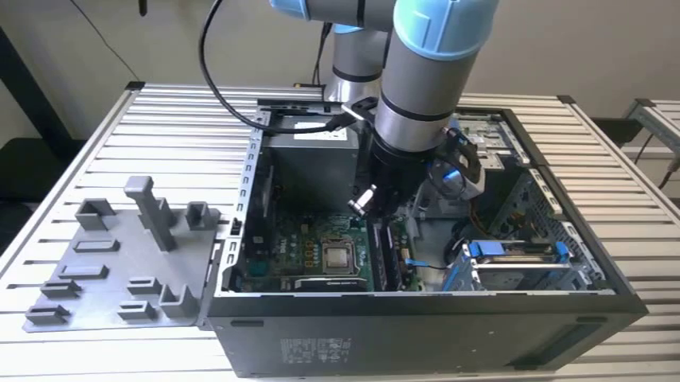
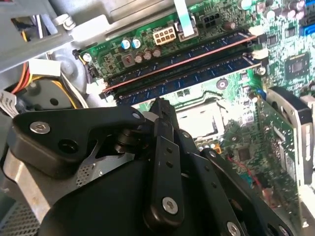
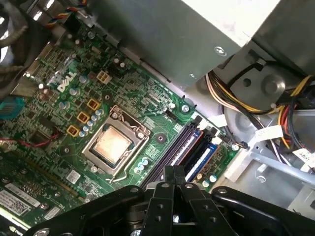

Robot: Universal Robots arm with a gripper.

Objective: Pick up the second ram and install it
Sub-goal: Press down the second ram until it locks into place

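Second ram (image 2: 187, 81), a dark stick with a row of chips, stands on edge among the memory slots of the motherboard (image 1: 308, 255), just beside the bare processor socket (image 3: 114, 145); two such dark sticks sit side by side there, and which of them is the second cannot be told. Both wrist views look down on the slots, and in the first wrist view the blue slots (image 3: 203, 153) lie on the far side of the sticks from the socket. Reaching down into the open computer case (image 1: 425, 334), the arm holds the tool (image 3: 173, 171) low over one end of the sticks, its black fingers clenched together with nothing seen between them; whether the tips touch a stick cannot be made out. Bundled yellow, red and black cables (image 3: 236, 103) run along the metal frame beside the slots. On the slatted worktop (image 1: 107, 350), at the exterior view's left of the case, lies a grey tray of plastic holder blocks (image 1: 117, 263), well apart from the tool
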